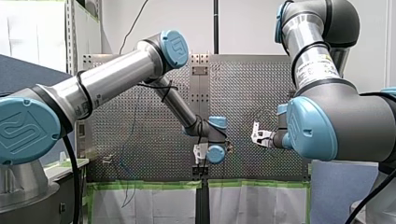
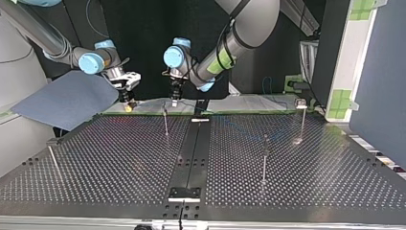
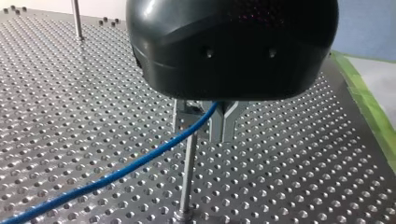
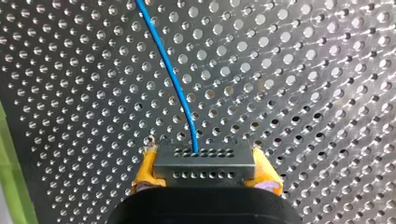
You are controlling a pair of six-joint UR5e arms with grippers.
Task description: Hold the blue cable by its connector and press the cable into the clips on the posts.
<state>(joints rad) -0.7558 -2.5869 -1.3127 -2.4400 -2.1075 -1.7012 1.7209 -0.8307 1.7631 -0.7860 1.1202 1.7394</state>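
Observation:
In the right wrist view my right gripper [image 4: 205,179] is shut, its yellow pads [image 4: 145,163] on both sides of a dark grey connector [image 4: 205,164]. The blue cable [image 4: 170,77] leaves the connector and runs ahead over the perforated plate. In the left wrist view the blue cable [image 3: 116,173] passes between the metal fingers [image 3: 224,123] of my left gripper [image 3: 204,127], which is shut on it, just above the top of a thin post [image 3: 188,177]. At the table's far edge in the top view my right gripper [image 2: 128,104] and my left gripper [image 2: 174,101] hang close together.
Several thin posts stand on the perforated table [image 2: 119,163]: one near the grippers [image 2: 166,123], one right of the middle [image 2: 264,160], one far right [image 2: 301,120], one tilted at the left [image 2: 53,160]. A blue cloth [image 2: 67,98] lies off the table's left corner.

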